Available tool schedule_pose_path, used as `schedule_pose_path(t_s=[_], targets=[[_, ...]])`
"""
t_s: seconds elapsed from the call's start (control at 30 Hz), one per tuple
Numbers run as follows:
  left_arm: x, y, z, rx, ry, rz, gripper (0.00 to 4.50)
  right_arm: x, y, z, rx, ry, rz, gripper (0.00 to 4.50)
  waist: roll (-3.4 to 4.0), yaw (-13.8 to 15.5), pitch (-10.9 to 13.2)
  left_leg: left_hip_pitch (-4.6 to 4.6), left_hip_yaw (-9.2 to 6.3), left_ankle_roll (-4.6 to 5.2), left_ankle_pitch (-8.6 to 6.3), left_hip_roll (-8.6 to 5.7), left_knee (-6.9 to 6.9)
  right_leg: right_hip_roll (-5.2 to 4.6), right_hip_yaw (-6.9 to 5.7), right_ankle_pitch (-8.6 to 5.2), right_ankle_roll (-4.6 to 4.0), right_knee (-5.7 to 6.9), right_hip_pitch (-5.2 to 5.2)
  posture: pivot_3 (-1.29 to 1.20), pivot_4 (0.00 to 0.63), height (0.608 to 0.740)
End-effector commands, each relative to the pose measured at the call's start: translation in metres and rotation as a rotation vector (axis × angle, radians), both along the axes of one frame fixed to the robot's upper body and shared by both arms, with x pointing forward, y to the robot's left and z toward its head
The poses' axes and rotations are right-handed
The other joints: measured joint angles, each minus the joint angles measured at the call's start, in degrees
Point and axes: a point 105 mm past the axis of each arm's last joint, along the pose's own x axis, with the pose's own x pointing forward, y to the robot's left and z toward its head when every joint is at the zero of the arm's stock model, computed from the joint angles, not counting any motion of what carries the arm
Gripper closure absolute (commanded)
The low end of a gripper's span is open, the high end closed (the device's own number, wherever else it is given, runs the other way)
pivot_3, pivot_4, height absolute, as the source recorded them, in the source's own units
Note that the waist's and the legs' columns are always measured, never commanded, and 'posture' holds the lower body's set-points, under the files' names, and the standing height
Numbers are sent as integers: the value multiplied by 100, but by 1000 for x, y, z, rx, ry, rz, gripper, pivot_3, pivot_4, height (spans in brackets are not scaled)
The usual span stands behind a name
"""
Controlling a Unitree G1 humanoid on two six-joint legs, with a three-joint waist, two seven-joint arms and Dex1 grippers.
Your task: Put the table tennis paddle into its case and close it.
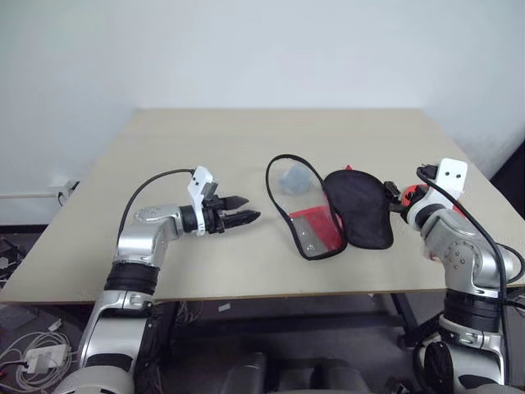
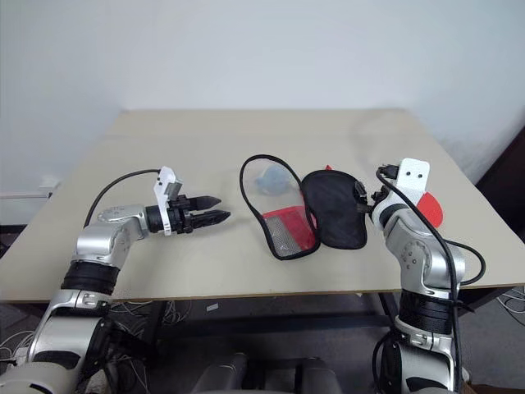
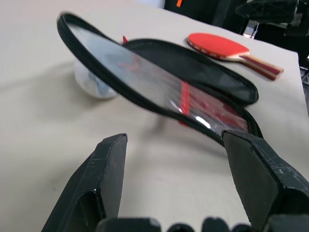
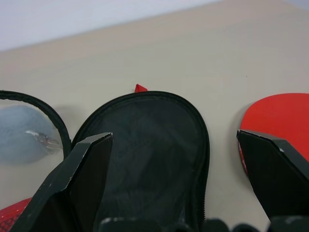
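Beige table [image 1: 205,271], white wall [image 1: 246,49]; left hand [image 1: 246,219], right hand [image 4: 181,193] both spread, empty.

A beige desk [image 1: 205,271] stands against a white wall [image 1: 246,49]; a grey soft lump [image 2: 268,182] sits near the desk's middle.

You have a pale beige bench [image 2: 205,131] with the case [image 2: 332,209] lying unzipped on it, its clear-windowed flap raised. A grey soft lump [image 2: 267,182] sits just behind that flap. The table tennis paddle [image 3: 227,48] lies flat right of the case, apart from it.
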Motion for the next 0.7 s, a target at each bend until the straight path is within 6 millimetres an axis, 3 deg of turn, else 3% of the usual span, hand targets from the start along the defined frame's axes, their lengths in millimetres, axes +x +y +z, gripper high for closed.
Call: schedule_pose_path(t_s=[0.03,0.3,0.47,0.57,0.7], targets=[[2,-6,19,-5,-72,-25,1154,3,-6,21,-17,-88,-31,40,0,1,0,0,0,0,0,0,0,0,0,0,0,0,0,0,0,701],[0,-26,21,-42,-70,-85,1154,-17,-29,2,-68,-19,-101,40,0,1,0,0,2,-3,-2,0,0,0,0,0,0,-1,1,0,0,701],[2,-37,15,-61,-53,-107,1154,-35,-63,-3,-37,8,-208,40,1,8,0,0,4,-3,-2,0,-1,0,2,0,0,-1,1,0,0,701],[1,-43,8,-50,-42,-124,1154,-43,-76,-3,-58,22,-235,40,1,5,0,1,4,-2,-2,0,0,0,3,0,0,-4,3,0,0,701],[1,-49,14,-82,-36,-154,1154,-43,-87,-12,-43,93,-254,40,1,-4,0,0,3,-2,-2,1,-1,1,4,-1,0,-4,1,0,0,701]])
